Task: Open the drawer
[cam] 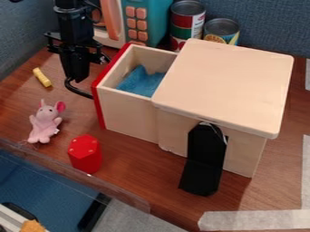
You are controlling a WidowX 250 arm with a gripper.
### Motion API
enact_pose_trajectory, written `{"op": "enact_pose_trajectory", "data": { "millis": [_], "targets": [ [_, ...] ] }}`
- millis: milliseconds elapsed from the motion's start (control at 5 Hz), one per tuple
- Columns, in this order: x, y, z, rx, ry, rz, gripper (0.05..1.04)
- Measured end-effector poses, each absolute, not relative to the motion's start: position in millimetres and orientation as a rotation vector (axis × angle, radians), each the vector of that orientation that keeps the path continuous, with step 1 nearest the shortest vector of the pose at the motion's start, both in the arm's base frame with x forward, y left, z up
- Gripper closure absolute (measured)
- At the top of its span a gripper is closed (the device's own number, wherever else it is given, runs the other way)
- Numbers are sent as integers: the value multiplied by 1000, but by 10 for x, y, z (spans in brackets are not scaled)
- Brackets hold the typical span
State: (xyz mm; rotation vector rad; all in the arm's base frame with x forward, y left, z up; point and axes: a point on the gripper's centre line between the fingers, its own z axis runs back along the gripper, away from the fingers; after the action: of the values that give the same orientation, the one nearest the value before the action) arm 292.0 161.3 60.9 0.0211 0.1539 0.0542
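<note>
Arm (71, 21): black all over, faint grey sheen on the upper housing. Housing is narrow and upright-sided, blocky, with a stepped outline. Thin black cable (99, 14) loops off one side near the top. Below that, a wider black crosspiece (77, 43) with angular bits jutting out both sides, bracket-like, small gaps in the outline. End effector (79, 80) also black, solid-looking, tapers toward the bottom. Screws and markings too small to make out.
</note>
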Motion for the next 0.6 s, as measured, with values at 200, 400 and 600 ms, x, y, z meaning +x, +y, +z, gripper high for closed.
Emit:
{"op": "enact_pose_trajectory", "data": {
  "millis": [200, 400, 600],
  "targets": [
    [2898, 1638, 611, 22, 160, 54, 913],
    [2862, 1678, 628, 43, 179, 22, 678],
    [2818, 1643, 816, 39, 178, 19, 365]
  ]
}}
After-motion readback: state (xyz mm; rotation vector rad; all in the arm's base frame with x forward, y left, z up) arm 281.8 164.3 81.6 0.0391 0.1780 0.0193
